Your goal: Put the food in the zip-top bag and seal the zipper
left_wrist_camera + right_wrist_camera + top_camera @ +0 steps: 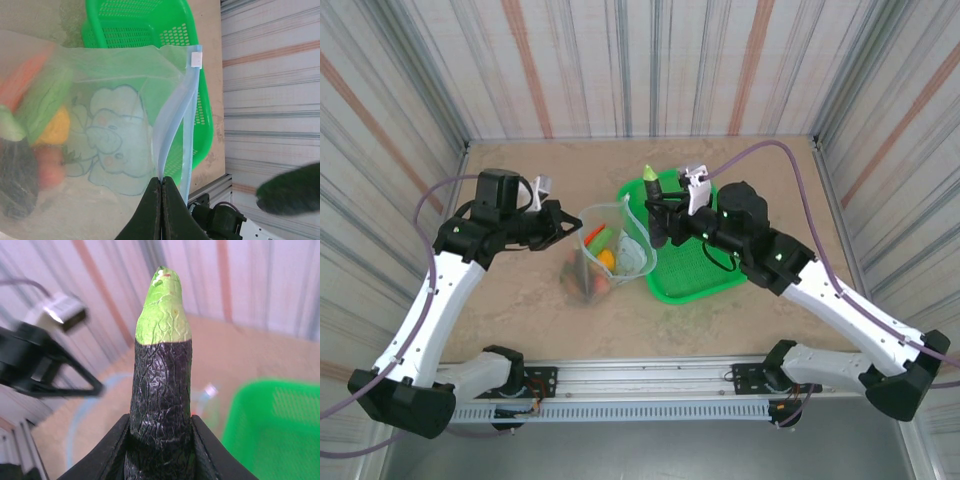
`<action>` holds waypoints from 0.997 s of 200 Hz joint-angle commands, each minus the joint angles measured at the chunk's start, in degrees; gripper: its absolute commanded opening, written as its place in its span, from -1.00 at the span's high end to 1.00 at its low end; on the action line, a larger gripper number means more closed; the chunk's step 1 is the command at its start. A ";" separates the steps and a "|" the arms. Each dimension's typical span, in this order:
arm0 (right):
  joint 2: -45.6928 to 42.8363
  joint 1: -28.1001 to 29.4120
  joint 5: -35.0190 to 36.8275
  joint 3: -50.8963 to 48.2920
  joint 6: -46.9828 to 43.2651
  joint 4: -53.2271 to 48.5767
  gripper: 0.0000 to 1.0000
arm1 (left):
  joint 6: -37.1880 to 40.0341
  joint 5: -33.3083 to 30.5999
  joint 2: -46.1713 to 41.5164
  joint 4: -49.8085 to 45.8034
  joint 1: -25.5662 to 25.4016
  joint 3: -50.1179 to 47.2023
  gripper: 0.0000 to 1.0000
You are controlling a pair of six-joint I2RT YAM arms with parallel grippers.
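1. The left gripper (161, 182) is closed tight on the zipper (167, 125), partway along one side of the mouth of the zip-top bag (120, 100). I think it holds this side up so that the mouth stays apart; the two lips of the zipper are clearly separated.
2. The bag sags from this grip, and its lower part lies on the tabletop (520, 300). A carrot (25, 80), a yellow fruit (55, 127), a strawberry (50, 167) and a dark item have collected in the bag's bottom, far from the mouth.
3. The right gripper (160, 450) is clamped on the middle of a dark long piece (162, 370) with a light green tip. It holds the piece in the air just beside the bag's mouth, above the green basket (695, 265) that stands touching the bag. Probably this piece goes into the bag next.
4. The left arm comes to the bag from the side away from the basket, its elbow bent outward and its wrist about level.
5. The right arm stretches diagonally toward the bag from the basket side, and the piece's green tip points away from its wrist.
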 commanded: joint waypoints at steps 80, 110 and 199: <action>16.12 8.85 5.12 -19.07 -4.75 51.70 0.53 | -1.72 1.11 -1.93 2.94 -0.43 1.60 1.00; 20.01 8.86 1.80 -20.76 -4.99 51.88 0.48 | -1.98 1.27 -1.73 3.58 -0.41 1.83 1.00; 22.80 8.14 -0.36 -17.95 -3.03 38.84 -0.09 | -2.16 1.10 -0.42 5.33 -0.41 1.86 1.00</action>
